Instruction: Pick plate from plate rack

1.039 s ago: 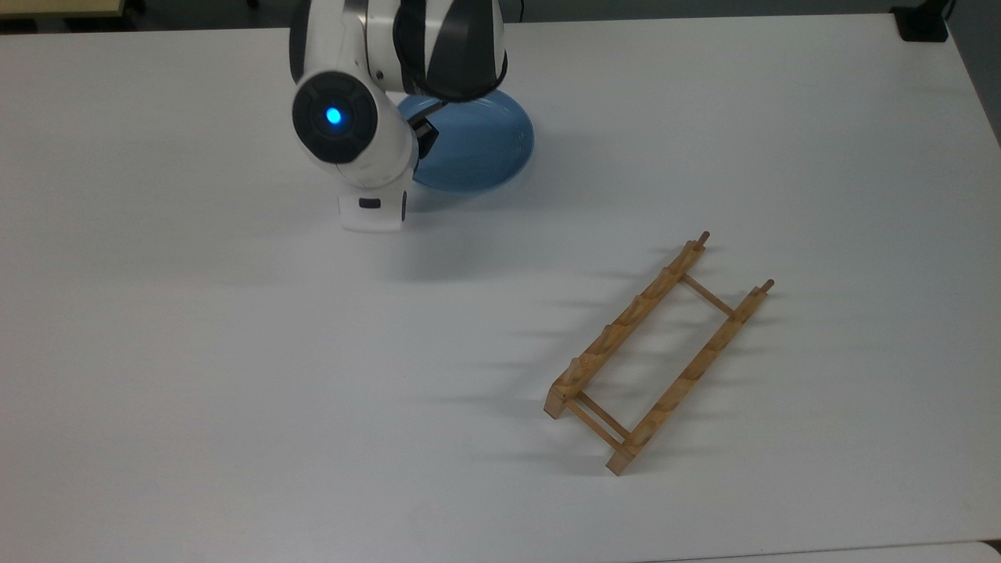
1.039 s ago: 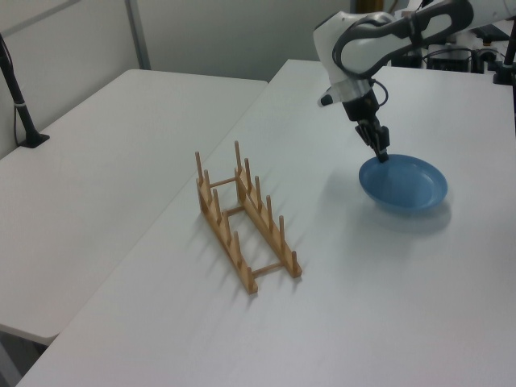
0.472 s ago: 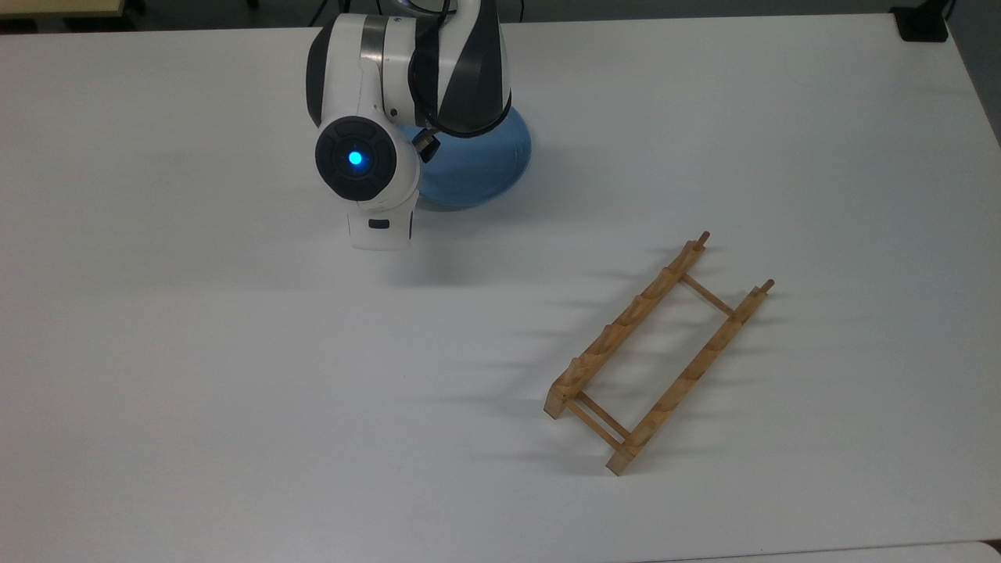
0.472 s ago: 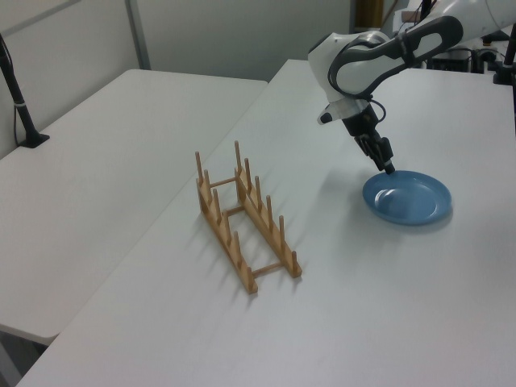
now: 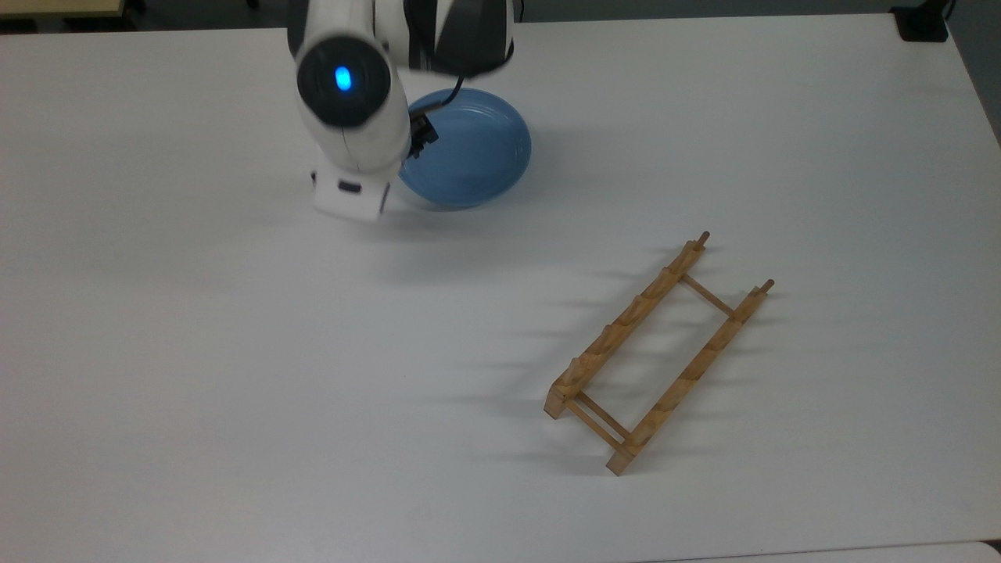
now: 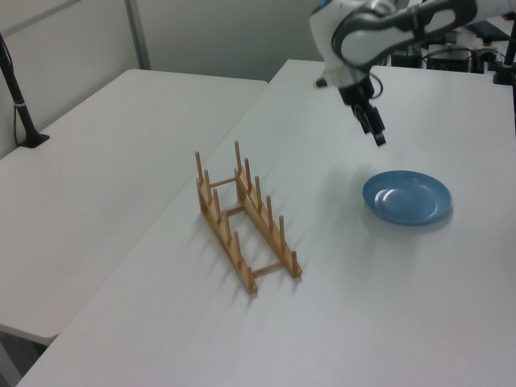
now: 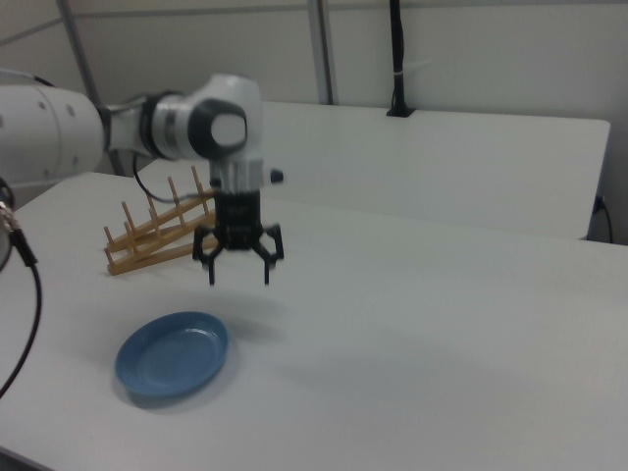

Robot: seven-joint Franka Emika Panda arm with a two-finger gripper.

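Note:
The light-blue plate [image 5: 473,152] [image 6: 407,198] [image 7: 173,354] lies flat and right side up on the white table, away from the plate rack. The wooden plate rack [image 5: 657,352] [image 6: 244,218] [image 7: 155,232] stands with nothing in its slots. My gripper [image 7: 238,279] [image 6: 377,137] hangs in the air above the table, open, with nothing between its fingers. In the right view it is above and to the right of the plate. In the top view the arm covers the plate's left rim.
A second white table [image 6: 97,161] adjoins this one, with a black clamped post [image 6: 20,97] [image 7: 396,59] on it. A black cable [image 7: 25,294] hangs at the right view's left edge. A dark block [image 5: 923,23] sits at the table's far corner.
The gripper has let go of the plate's rim and risen well above the table. The plate, tilted one second ago, now rests flat. The rack has not moved.

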